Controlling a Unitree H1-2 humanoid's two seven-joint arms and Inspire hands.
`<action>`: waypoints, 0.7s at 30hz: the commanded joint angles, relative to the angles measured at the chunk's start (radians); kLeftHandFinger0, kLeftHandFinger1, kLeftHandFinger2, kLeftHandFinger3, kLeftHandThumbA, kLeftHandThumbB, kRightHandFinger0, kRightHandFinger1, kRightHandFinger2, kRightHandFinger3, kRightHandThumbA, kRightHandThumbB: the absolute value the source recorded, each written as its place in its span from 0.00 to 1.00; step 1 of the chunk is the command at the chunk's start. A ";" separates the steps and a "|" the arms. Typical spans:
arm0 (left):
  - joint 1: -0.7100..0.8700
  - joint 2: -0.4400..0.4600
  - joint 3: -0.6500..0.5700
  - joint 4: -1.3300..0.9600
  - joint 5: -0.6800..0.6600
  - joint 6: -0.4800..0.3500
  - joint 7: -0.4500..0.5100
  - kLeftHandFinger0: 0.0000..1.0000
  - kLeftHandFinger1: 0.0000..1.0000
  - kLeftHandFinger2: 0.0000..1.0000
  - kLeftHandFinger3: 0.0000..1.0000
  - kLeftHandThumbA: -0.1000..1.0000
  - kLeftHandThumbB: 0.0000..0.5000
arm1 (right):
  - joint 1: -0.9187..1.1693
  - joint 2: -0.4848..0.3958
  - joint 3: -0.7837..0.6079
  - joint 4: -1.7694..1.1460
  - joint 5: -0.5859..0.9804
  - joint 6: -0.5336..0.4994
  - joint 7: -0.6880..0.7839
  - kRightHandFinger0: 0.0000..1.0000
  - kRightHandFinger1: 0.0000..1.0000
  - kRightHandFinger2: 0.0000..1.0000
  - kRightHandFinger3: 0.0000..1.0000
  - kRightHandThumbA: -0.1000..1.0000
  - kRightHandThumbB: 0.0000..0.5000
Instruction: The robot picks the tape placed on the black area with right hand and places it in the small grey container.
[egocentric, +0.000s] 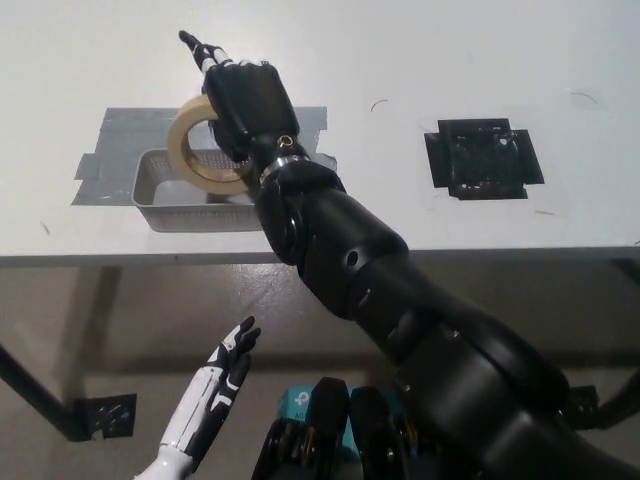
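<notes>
A tan roll of tape (201, 146) hangs tilted right over the small grey mesh container (160, 192), held by my black right hand (245, 100), which is shut on its right side. The container's right half is hidden behind the hand and forearm. The black area (484, 159) on the table's right lies bare. My white left hand (222, 375) rests below the table edge at the lower left, open with fingers spread.
The container sits on a patch of grey tape (118, 140) stuck to the white table (420, 60). The table's front edge (120, 258) runs across the middle of the view, floor below it. A small black patch (105, 415) lies on the floor.
</notes>
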 joint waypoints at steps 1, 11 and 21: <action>0.000 0.010 -0.009 -0.038 -0.007 0.001 -0.028 1.00 1.00 1.00 1.00 1.00 0.36 | -0.065 0.021 0.005 -0.013 0.021 0.001 0.008 0.00 0.46 0.91 0.99 0.00 0.25; 0.001 0.012 -0.015 -0.041 0.004 -0.024 -0.030 1.00 1.00 1.00 1.00 1.00 0.30 | -0.054 0.021 -0.035 -0.011 0.076 0.045 0.094 1.00 1.00 1.00 1.00 0.58 0.61; 0.005 0.012 -0.017 -0.054 0.004 -0.009 -0.032 1.00 1.00 1.00 1.00 1.00 0.31 | -0.036 0.006 -0.047 -0.021 0.102 0.051 0.062 1.00 1.00 1.00 1.00 0.74 0.71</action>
